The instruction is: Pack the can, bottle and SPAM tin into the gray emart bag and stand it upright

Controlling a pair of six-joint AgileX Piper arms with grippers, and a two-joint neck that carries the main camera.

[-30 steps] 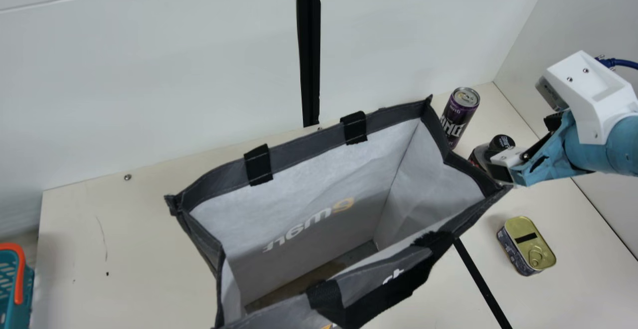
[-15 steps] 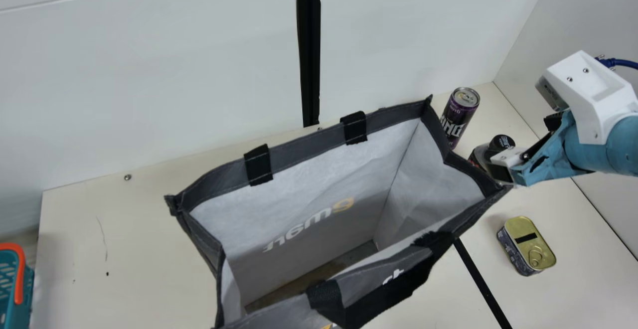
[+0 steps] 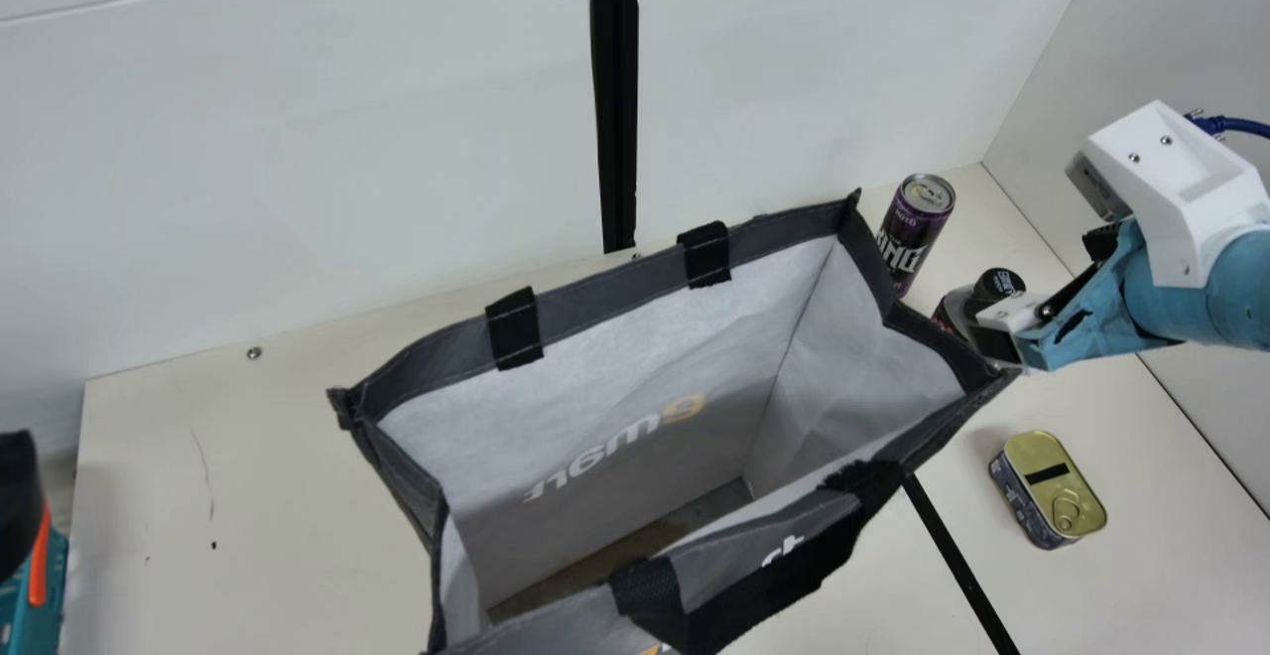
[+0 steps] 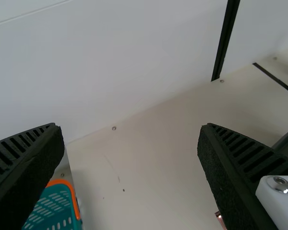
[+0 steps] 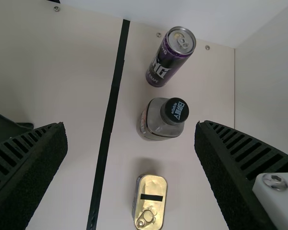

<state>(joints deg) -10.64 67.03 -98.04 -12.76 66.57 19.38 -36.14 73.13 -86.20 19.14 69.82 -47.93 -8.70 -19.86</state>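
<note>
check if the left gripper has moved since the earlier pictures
Yes, the left gripper has come in at the main view's left edge, now hiding part of the teal basket there.

- The gray bag's [image 3: 610, 288] mouth gapes upward, passable from above; its black handle [image 3: 774, 586] obstructs 5 o'clock.
- White wall [image 3: 347, 189] blocks 12.
- Toward 9, open desk [image 3: 298, 486] up to the basket [image 3: 48, 625].
- Bottle [image 5: 158, 124] and can [image 5: 165, 62] crowd 2; room surrounds the tin [image 3: 1052, 496] at 3.
</note>
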